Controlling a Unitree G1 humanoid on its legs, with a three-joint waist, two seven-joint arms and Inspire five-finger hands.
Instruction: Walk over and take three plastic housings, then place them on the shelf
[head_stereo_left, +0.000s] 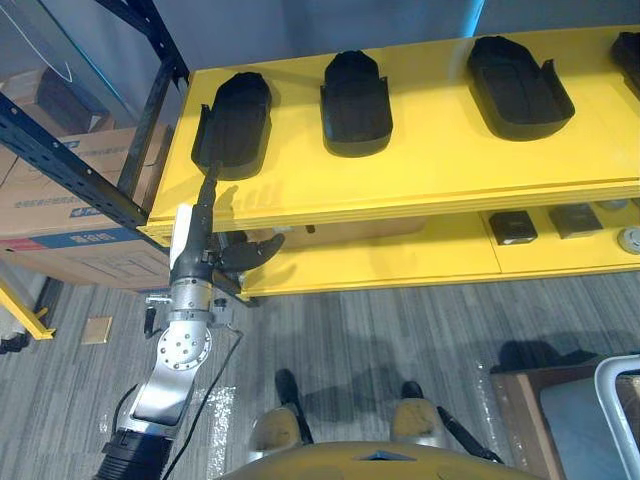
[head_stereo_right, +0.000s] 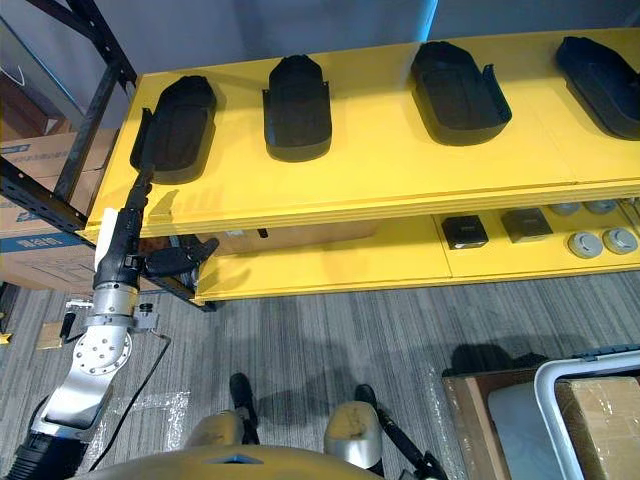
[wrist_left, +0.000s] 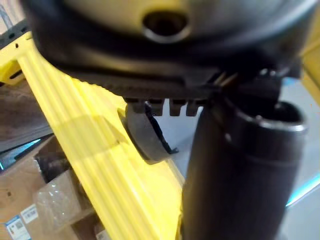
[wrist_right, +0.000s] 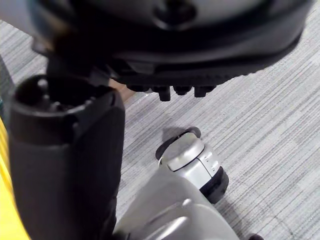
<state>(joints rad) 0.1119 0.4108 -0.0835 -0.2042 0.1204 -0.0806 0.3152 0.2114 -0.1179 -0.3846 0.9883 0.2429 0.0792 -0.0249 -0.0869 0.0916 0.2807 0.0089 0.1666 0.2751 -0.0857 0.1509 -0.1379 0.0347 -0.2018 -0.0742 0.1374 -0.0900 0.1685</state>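
Note:
Several black plastic housings lie in a row on the yellow shelf (head_stereo_left: 430, 170): the leftmost housing (head_stereo_left: 235, 122), a second housing (head_stereo_left: 357, 103), a third housing (head_stereo_left: 520, 85) and a fourth housing (head_stereo_right: 605, 70) at the far right. My left hand (head_stereo_left: 200, 232) reaches up from the lower left with straight fingers whose tips are close to the near edge of the leftmost housing (wrist_left: 147, 132); its thumb sticks out sideways below the shelf edge. It is open and holds nothing. My right hand (wrist_right: 190, 45) hangs low over the grey carpet, open and empty.
A dark blue rack upright (head_stereo_left: 150, 110) stands at the shelf's left end, with cardboard boxes (head_stereo_left: 70, 190) behind it. The lower yellow shelf carries small black boxes (head_stereo_right: 464, 231) and round parts (head_stereo_right: 585, 243). A white-rimmed crate (head_stereo_right: 560, 380) sits on the floor at the lower right.

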